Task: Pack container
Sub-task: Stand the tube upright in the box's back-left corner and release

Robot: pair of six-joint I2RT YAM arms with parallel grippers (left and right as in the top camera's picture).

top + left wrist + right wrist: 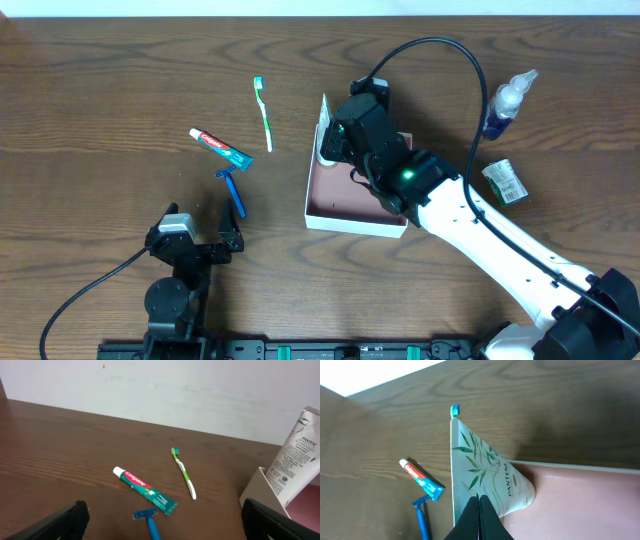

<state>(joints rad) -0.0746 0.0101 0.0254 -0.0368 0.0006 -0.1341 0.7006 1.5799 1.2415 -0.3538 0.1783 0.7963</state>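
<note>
Presently, right gripper (479,510) pressed together over tube (485,470) leaning on container (355,225) left wall; left gripper (203,235) spread (apart from razor (233,192)).

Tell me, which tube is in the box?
The white Pantene tube, leaning inside the container; the Colgate tube lies outside it on the table.

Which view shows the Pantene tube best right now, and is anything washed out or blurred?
Right wrist: the Pantene tube stands mid-frame with a sharp label, though the top-left corner is blown white and the dark fingers cover its lower edge. Left wrist: the label is legible but cropped at the right edge, and its own fingers are dark and soft. Overhead: evenly lit and sharp, but the right arm hides most of the tube.
</note>
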